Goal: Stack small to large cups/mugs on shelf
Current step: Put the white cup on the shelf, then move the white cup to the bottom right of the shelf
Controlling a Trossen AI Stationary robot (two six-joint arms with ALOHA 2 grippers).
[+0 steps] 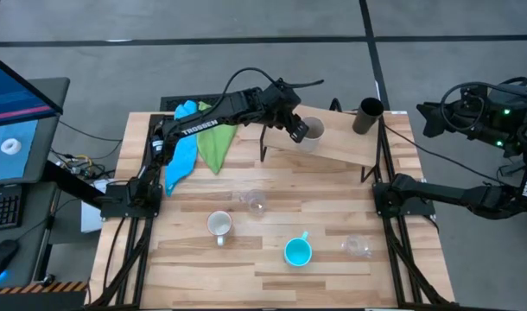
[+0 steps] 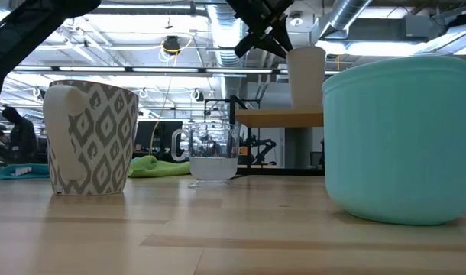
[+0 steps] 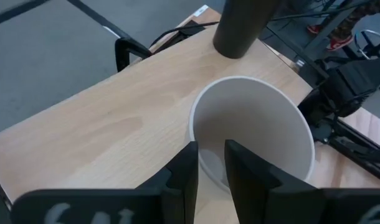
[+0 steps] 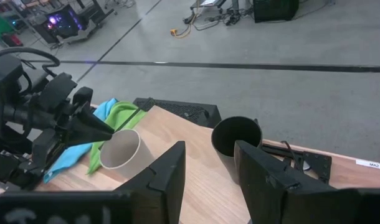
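The beige tumbler [image 1: 312,131] stands upright on the light-wood shelf [image 1: 337,147], near its middle. My left gripper [image 1: 297,128] reaches over the shelf and is part open at the tumbler's rim. The tall black cup [image 1: 367,113] stands on the shelf's right end. On the table lie the white patterned mug [image 1: 219,225], the cyan mug [image 1: 297,251] and two clear cups [image 1: 255,201] [image 1: 357,246]. My right gripper [image 4: 209,180] is open and empty, off the table's far right corner, facing the shelf. My left gripper straddles the tumbler's wall at the rim [image 3: 199,163], on the side toward the table's left. One finger [image 3: 243,171] is inside the tumbler and one [image 3: 185,177] is outside. The fingers slant down from the left. The tumbler's bottom [image 2: 305,105] appears to sit on the shelf.
A blue cloth [image 1: 184,149] and a green cloth [image 1: 217,142] lie at the table's far left, beside the shelf. The shelf's black legs [image 1: 263,149] stand on the table. A monitor and a keyboard are off the table's left edge.
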